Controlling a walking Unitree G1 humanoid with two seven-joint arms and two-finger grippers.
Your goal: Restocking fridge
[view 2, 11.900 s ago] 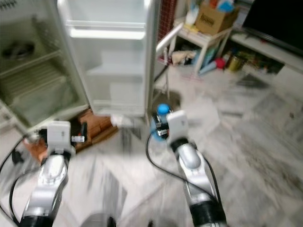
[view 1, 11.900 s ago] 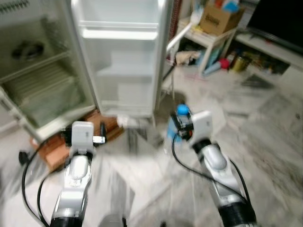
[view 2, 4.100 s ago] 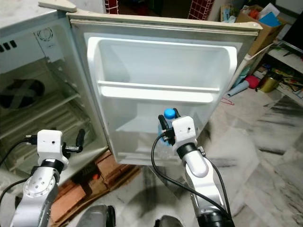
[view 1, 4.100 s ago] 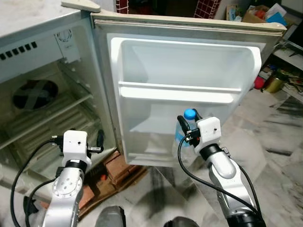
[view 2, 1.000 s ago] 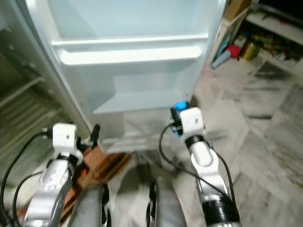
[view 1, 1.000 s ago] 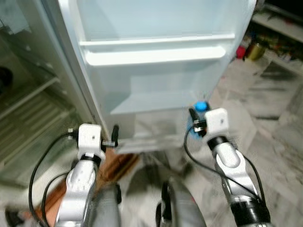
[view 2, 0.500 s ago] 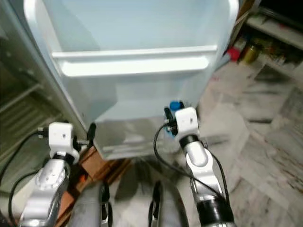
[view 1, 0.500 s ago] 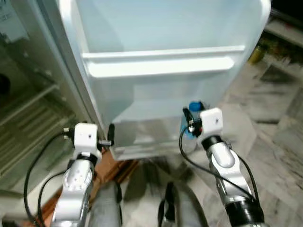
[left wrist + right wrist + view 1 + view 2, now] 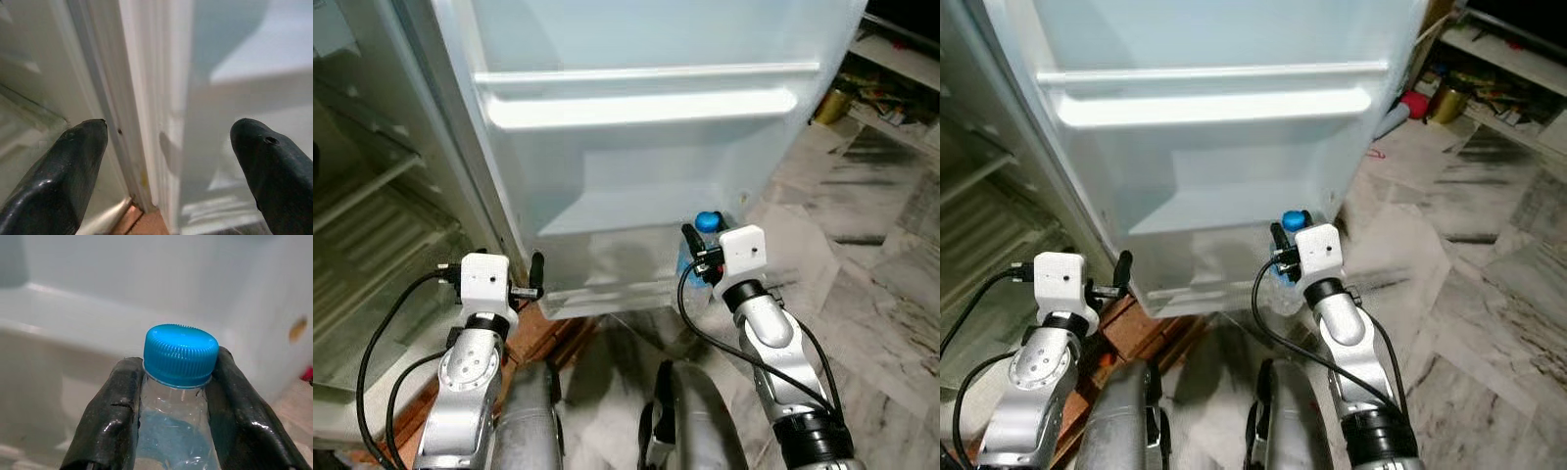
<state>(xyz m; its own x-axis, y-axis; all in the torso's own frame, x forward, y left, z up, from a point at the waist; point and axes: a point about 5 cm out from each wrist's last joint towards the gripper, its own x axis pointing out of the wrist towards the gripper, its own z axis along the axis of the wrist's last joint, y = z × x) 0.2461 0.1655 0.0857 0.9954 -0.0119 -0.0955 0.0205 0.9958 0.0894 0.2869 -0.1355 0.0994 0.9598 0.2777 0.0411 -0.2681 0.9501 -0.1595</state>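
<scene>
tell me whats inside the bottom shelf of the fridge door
The bottom door shelf looks bare through its frosted front. Its far right end is hidden behind the water bottle that the right gripper grips just below the blue cap.

Lower door bin (image 9: 607,279): open above, its front wall standing between the robot and the pocket. Upper door shelf (image 9: 641,106) overhangs, capping headroom. Fridge door edge (image 9: 146,122) sits between the spread fingers of left gripper (image 9: 168,161). Marble floor (image 9: 891,284) rightward open
</scene>
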